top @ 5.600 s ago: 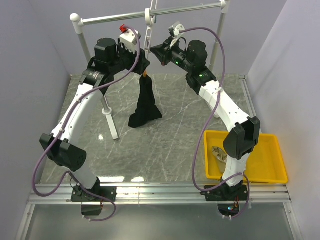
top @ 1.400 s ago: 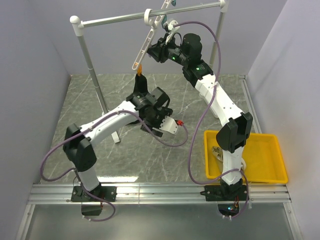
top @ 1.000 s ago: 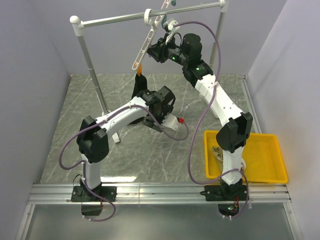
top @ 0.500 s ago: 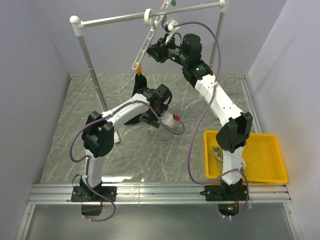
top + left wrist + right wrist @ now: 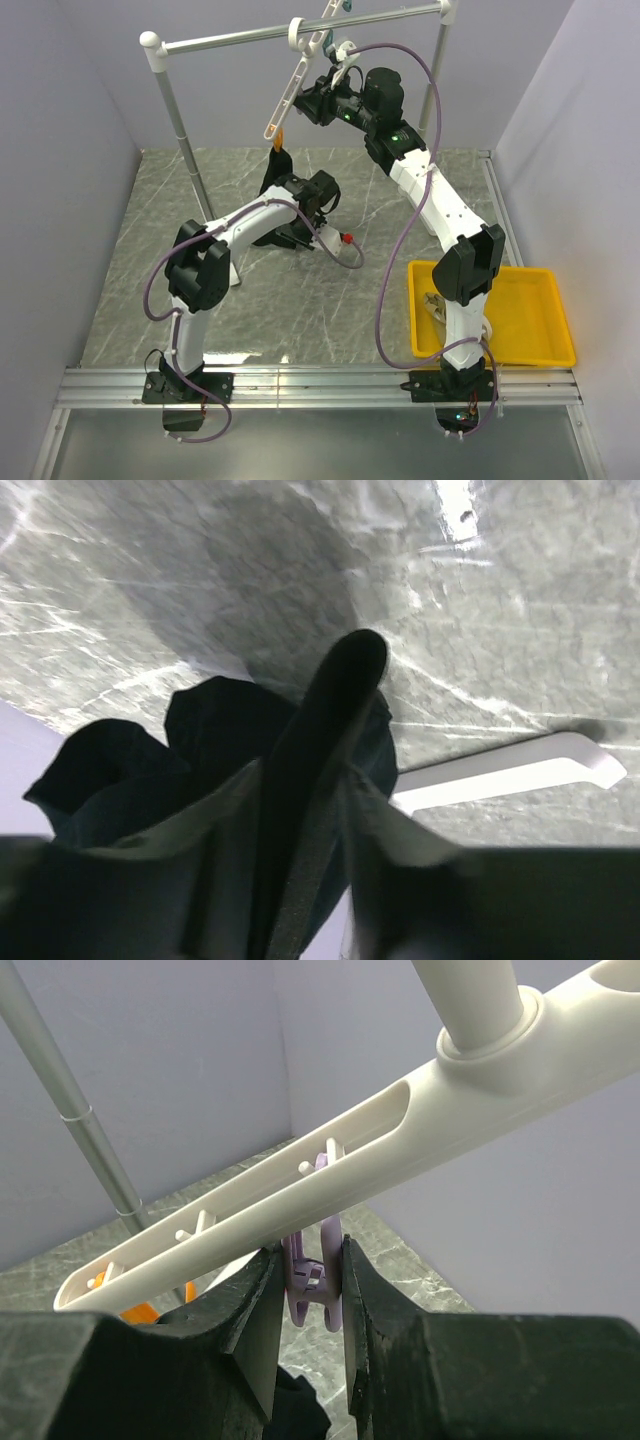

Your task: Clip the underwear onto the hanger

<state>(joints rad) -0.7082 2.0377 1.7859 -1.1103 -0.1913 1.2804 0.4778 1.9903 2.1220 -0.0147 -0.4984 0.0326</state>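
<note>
Underwear [image 5: 120,770] sits in the left pincer [image 5: 300,775]: its 2 fingers are closing on a dark fold of the cloth that sticks up past the fingertips. The rest of the black cloth bunches to the left of and behind the fingers. Just beyond the pincer lies the marble table [image 5: 300,300], and to its right a white foot [image 5: 510,770] of the rail frame rests on the stone.

The right pincer [image 5: 310,1250] is raised well above the left one and is pinching a purple clip [image 5: 320,1285] between its 2 fingers. Directly above those fingers runs the slanted white hanger [image 5: 330,1175], whose hook goes over the rail [image 5: 230,38]. Down the hanger, below and to the left of the right pincer, sits an orange clip [image 5: 279,146], and the black cloth reaches up to it. Near the right arm's base stands a yellow tray [image 5: 540,345] with a beige cloth [image 5: 435,305] in it.
</note>
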